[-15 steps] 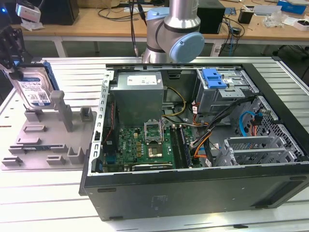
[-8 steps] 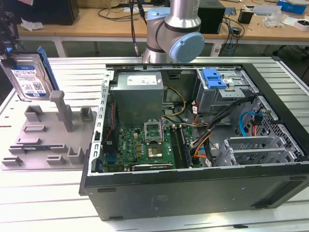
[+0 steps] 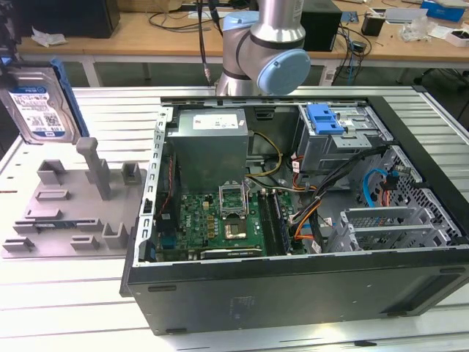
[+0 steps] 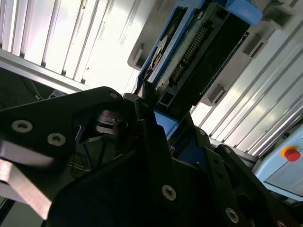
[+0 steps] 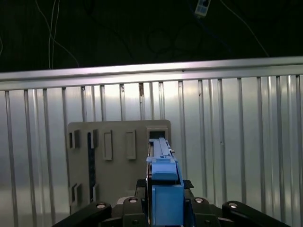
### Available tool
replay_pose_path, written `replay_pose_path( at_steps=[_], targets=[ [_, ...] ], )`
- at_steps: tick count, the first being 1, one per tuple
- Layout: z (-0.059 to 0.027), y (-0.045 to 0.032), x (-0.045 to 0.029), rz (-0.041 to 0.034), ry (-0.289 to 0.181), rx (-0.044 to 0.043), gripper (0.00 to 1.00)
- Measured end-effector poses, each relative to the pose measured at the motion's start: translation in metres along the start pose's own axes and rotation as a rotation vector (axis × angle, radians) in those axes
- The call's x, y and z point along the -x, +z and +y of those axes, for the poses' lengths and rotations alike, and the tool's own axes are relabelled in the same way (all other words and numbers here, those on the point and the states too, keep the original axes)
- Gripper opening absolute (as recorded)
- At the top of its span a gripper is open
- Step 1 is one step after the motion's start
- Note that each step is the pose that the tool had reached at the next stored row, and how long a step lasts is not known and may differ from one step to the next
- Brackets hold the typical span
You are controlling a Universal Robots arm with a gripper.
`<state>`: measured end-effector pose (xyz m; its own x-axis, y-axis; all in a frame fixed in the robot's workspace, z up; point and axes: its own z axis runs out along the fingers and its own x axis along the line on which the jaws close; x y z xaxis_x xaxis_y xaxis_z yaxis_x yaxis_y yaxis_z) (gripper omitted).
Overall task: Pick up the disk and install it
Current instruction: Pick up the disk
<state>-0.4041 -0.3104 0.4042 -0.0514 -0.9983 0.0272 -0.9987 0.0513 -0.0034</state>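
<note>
The disk [image 3: 40, 103], silver-grey with a white-and-blue label and a blue carrier, hangs upright at the exterior view's far left, above the grey fixture tray [image 3: 66, 209]. In the first wrist view my gripper [image 5: 163, 208] is shut on the disk [image 5: 162, 163], seen edge-on over the tray [image 5: 118, 142]. The second wrist view shows the black fingers [image 4: 142, 118] clamped on the disk [image 4: 199, 52] at its blue carrier, connector side showing.
An open computer case [image 3: 293, 286] lies on the slatted metal table [image 3: 58, 308], to the exterior view's right of the tray. Inside are a motherboard [image 3: 220, 220], cables and a blue bracket [image 3: 325, 117] on the drive cage. The arm's base and shoulder stand behind the case.
</note>
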Motion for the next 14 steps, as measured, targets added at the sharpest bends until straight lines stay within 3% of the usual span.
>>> replay_pose_path(
  at_steps=[7,9,11,14],
  targets=[
    [0.0000,-0.0227,-0.0006,0.0000,0.000,0.0001,0.37],
    [-0.0001,-0.0333,-0.0009,-0.0001,0.000,-0.0001,0.37],
    [-0.0001,-0.0489,-0.0013,0.0000,0.000,0.0000,0.37],
    [-0.0002,-0.0616,-0.0017,-0.0001,0.000,0.0000,0.37]
  ],
)
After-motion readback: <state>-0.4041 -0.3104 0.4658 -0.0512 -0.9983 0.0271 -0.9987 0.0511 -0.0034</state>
